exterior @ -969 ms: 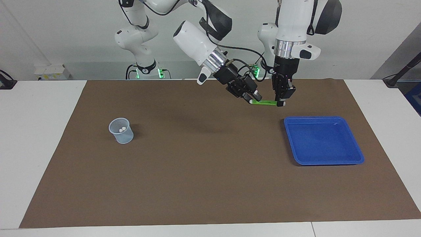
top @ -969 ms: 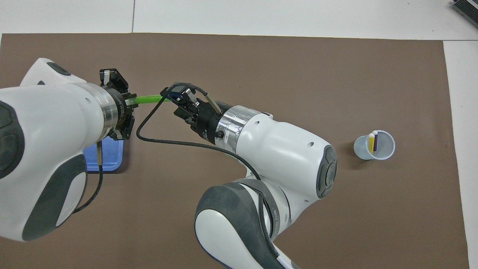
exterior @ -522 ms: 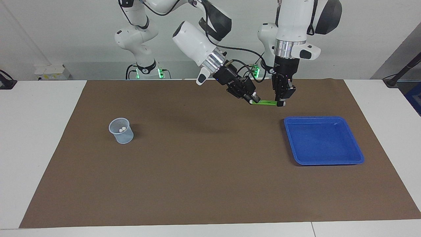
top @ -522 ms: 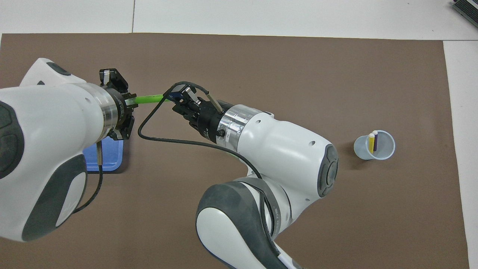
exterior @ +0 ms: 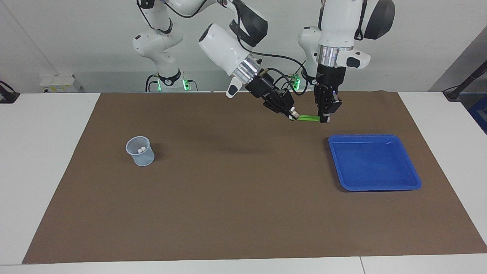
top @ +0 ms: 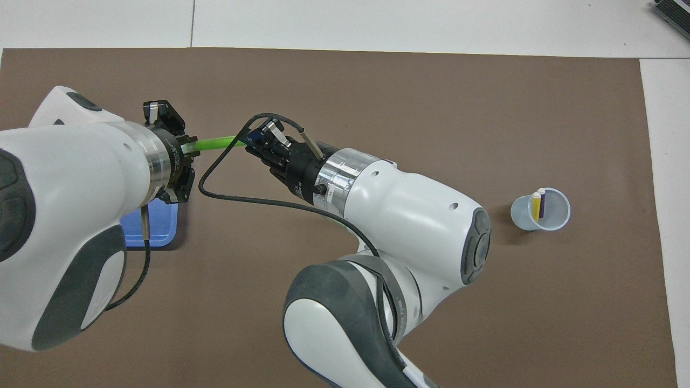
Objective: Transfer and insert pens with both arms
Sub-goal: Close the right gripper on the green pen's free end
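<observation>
Green pen hangs flat in the air over the brown mat, near my blue tray. I see my left gripper pinching one end and my right gripper pinching the cap end. Yellow pen and purple pen stand in the cup.

Open mat mid-table, cup and tray at the ends
</observation>
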Controlling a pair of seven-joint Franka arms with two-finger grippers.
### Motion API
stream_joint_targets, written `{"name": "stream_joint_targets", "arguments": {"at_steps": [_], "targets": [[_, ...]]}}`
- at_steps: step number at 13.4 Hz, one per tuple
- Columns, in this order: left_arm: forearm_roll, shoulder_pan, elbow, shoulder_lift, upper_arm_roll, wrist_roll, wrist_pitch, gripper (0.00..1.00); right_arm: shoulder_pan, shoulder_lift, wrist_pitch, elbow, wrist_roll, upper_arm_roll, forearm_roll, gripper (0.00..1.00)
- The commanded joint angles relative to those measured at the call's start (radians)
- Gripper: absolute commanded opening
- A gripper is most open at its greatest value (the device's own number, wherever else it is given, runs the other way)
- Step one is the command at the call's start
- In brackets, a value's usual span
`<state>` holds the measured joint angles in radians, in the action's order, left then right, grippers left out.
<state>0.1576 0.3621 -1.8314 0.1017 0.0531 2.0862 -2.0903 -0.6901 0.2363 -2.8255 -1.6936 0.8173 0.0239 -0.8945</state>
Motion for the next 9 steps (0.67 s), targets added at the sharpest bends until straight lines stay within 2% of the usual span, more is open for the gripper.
{"name": "stream_joint_targets", "arguments": {"at_steps": [1,3,4,6,8,9], "targets": [[0.023,0.015,-0.029,0.033,-0.013,0.006,-0.005,0.0,0.009,0.02,-0.023,0.008,-0.004,0.004,-0.02,0.0],[0.023,0.015,-0.029,0.038,-0.013,-0.008,-0.004,0.0,0.009,0.02,-0.023,0.008,-0.001,0.004,-0.02,0.0],[0.023,0.015,-0.029,0.041,-0.013,-0.008,-0.004,0.17,0.011,0.02,-0.023,0.006,-0.003,0.004,-0.021,0.0],[0.023,0.015,-0.029,0.043,-0.012,-0.006,-0.004,0.39,0.011,0.02,-0.022,0.006,-0.001,0.004,-0.021,0.0],[0.023,0.017,-0.031,0.047,-0.012,-0.006,-0.004,0.55,0.011,0.02,-0.022,0.006,-0.003,0.004,-0.021,0.0],[0.023,0.015,-0.031,0.047,-0.01,-0.005,-0.004,0.57,0.012,0.02,-0.017,0.006,-0.007,0.004,-0.021,0.0]]}}
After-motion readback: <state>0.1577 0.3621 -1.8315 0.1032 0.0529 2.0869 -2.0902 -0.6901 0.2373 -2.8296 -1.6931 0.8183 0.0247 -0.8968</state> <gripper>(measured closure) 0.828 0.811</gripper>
